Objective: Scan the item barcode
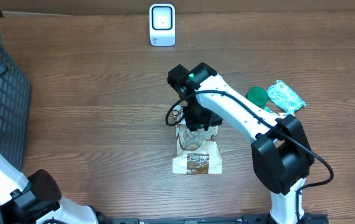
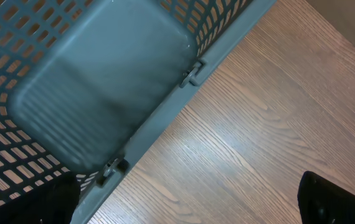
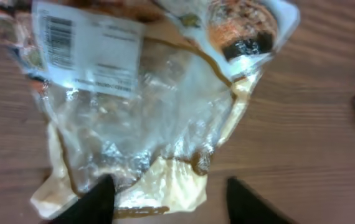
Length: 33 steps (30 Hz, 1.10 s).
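A wooden desk (image 1: 103, 81) carried a gray mesh basket (image 1: 3, 93) at its left edge. The left end effector (image 2: 184, 208) hung above the basket's rim, fingers wide apart, empty. The right end effector (image 3: 171, 202), fingers apart, hovered over a clear snack bag (image 3: 140, 112) lying mid-desk, barcode label (image 3: 59, 40) upward, well apart from the white scanner (image 1: 162, 25).

My claw (image 2: 190, 208) hangs with its fingers (image 2: 336, 199) spread wide, one dark tip in each lower corner of my view. Below and ahead of the one finger lies a grey basket (image 2: 103, 81), showing slotted walls, a smooth floor and a thick rim running slantwise across the claw's gap. Under the other finger is wood-grain desk (image 2: 258, 124).
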Each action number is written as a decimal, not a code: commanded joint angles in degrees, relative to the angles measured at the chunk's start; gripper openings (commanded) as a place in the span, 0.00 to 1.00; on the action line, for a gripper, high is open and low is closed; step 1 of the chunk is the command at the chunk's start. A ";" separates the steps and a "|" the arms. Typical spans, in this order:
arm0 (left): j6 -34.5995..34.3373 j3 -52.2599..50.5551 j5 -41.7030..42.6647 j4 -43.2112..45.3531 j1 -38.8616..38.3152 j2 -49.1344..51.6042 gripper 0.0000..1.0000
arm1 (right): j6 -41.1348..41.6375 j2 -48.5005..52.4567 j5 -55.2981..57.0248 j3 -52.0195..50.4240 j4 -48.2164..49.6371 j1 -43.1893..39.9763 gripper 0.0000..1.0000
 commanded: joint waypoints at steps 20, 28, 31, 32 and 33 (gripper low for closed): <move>-0.55 -0.24 0.07 0.20 -0.13 -0.28 0.99 | -16.81 0.26 -27.21 -14.71 10.03 -15.91 0.89; -0.55 -0.24 0.07 0.20 -0.13 -0.28 1.00 | -16.83 0.26 -27.69 -19.61 18.69 -15.65 0.89; -0.57 -0.24 0.07 0.20 -0.13 -0.28 1.00 | -16.81 0.26 -32.52 -20.41 22.34 -14.60 0.83; -0.55 -0.24 0.07 0.20 -0.13 -0.28 0.99 | -16.81 0.26 -34.36 -20.41 23.37 -14.10 0.81; -0.57 -0.24 0.07 0.20 -0.13 -0.28 0.99 | -16.59 0.26 -36.72 -20.41 25.07 -13.31 0.78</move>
